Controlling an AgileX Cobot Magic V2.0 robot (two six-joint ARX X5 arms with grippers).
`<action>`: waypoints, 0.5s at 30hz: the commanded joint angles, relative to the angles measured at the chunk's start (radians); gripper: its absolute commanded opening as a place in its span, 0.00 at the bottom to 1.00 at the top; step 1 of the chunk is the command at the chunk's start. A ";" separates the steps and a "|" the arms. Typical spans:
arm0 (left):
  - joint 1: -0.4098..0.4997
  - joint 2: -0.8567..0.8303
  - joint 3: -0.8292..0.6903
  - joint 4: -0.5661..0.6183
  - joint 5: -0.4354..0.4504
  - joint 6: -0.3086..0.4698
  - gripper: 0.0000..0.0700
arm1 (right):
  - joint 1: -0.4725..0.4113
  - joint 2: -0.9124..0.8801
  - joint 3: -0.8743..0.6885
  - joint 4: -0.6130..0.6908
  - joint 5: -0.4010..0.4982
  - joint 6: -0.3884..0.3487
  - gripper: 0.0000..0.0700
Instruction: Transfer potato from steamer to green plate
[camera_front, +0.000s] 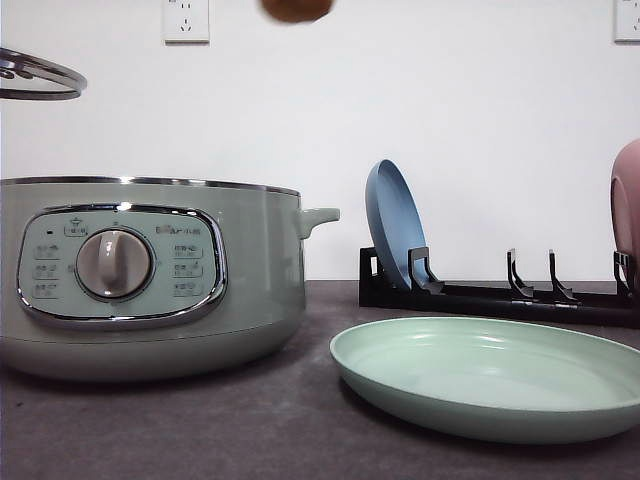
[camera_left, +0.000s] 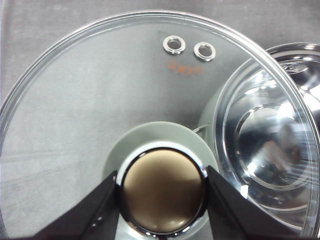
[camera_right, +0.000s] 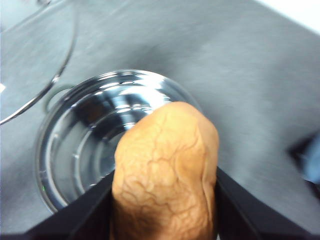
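Observation:
The orange-brown potato (camera_right: 165, 160) hangs above the open steamer (camera_right: 85, 145), with my right gripper (camera_right: 164, 207) shut on it, black fingers (camera_right: 95, 205) pressing either side. In the front view the potato (camera_front: 296, 8) is cut off by the top edge, high over the steamer's (camera_front: 150, 280) right rim. The pale green plate (camera_front: 480, 410) lies empty on the table to the steamer's right. My left gripper (camera_left: 161, 192) is shut on the knob (camera_left: 162, 190) of the glass lid (camera_left: 100, 100), which it holds raised to the left of the steamer (camera_left: 270, 140). The lid's rim (camera_front: 35, 75) shows at the upper left.
A black dish rack (camera_front: 500, 295) stands behind the green plate, with a blue plate (camera_front: 395, 222) upright in it and a pink plate (camera_front: 627, 205) at the right edge. A white wall closes off the back. The tabletop (camera_front: 300, 420) is dark grey.

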 joint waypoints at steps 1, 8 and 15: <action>-0.005 -0.005 0.026 0.037 -0.001 0.002 0.01 | -0.015 -0.025 -0.019 -0.003 0.001 0.003 0.24; -0.029 -0.005 0.026 0.044 0.008 0.002 0.01 | -0.111 -0.267 -0.370 0.110 0.001 0.011 0.24; -0.055 -0.005 0.026 0.054 0.052 0.001 0.01 | -0.158 -0.492 -0.750 0.289 0.002 0.149 0.24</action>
